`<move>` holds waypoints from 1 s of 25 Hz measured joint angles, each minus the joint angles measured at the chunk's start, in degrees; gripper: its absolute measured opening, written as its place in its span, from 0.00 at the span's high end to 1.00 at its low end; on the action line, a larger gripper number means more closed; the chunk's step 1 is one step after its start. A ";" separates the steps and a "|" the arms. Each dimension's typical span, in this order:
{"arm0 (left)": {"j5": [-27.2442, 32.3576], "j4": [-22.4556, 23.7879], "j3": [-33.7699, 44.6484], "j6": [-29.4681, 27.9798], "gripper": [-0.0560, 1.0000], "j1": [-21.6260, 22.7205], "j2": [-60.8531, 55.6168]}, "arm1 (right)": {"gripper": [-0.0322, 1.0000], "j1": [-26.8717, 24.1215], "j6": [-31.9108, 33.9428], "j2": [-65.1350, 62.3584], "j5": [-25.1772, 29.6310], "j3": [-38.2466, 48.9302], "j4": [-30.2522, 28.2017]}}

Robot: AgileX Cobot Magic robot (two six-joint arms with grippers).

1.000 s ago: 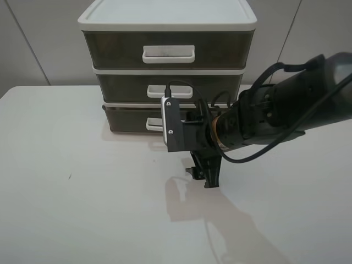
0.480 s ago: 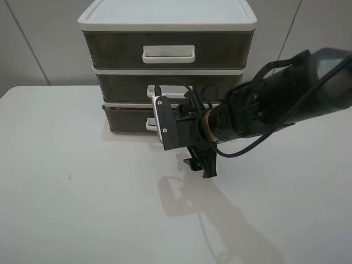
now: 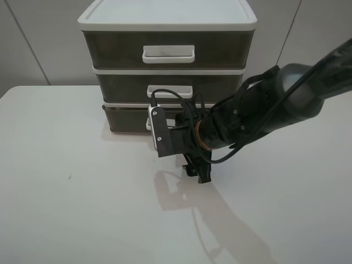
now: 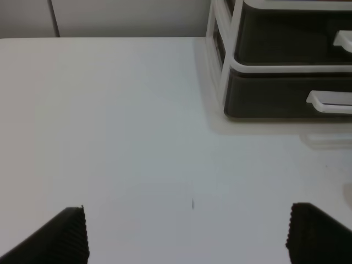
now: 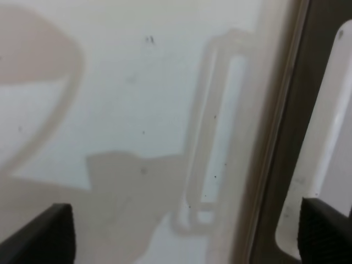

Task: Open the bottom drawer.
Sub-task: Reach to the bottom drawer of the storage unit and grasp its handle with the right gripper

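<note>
The bottom drawer [image 3: 124, 118] is the shallowest of three smoky drawers in a white-framed cabinet [image 3: 165, 16] at the back of the table. Its front looks shut. Its small white handle [image 3: 149, 125] is mostly hidden behind my right wrist camera. My right gripper [image 3: 198, 173] points down at the table just in front of that drawer, jaws open and empty. In the right wrist view the gripper [image 5: 184, 236] is open, with the drawer's handle [image 5: 322, 148] close by. My left gripper [image 4: 190, 236] is open and empty over bare table, well away from the drawer [image 4: 269, 96].
The white table [image 3: 71, 192] spreads in front of the cabinet. A grey wall panel [image 3: 33, 44] stands behind. The medium drawer's handle [image 3: 170, 91] and the tallest top drawer's handle [image 3: 168, 53] sit above my right arm.
My right arm has swung left and in toward the cabinet, carrying the open gripper left along the front of the bottom drawer. The drawers have not moved.
</note>
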 joint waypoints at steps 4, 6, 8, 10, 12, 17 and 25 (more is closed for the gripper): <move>0.00 0.00 0.00 0.00 0.24 0.00 0.00 | 0.20 0.09 9.83 0.00 1.04 0.00 -7.91; 0.00 0.00 0.00 0.00 0.24 0.00 0.00 | 0.20 0.62 14.41 0.11 1.94 0.00 -11.53; 0.00 0.00 0.00 0.00 0.24 0.00 0.00 | 0.20 1.18 18.06 0.50 3.40 0.00 -14.72; 0.00 0.00 0.00 0.00 0.24 0.00 0.00 | 0.20 1.26 20.67 1.24 4.53 -0.02 -16.10; 0.00 0.00 0.00 0.00 0.24 0.00 0.00 | 0.20 1.26 23.18 2.31 5.91 -0.02 -16.39; 0.00 0.00 0.00 0.00 0.24 0.00 0.00 | 0.20 1.36 29.63 2.95 7.60 -0.06 -17.40; 0.00 0.00 0.00 0.00 0.24 0.00 0.00 | 0.20 2.40 33.36 3.00 8.14 -0.06 -17.22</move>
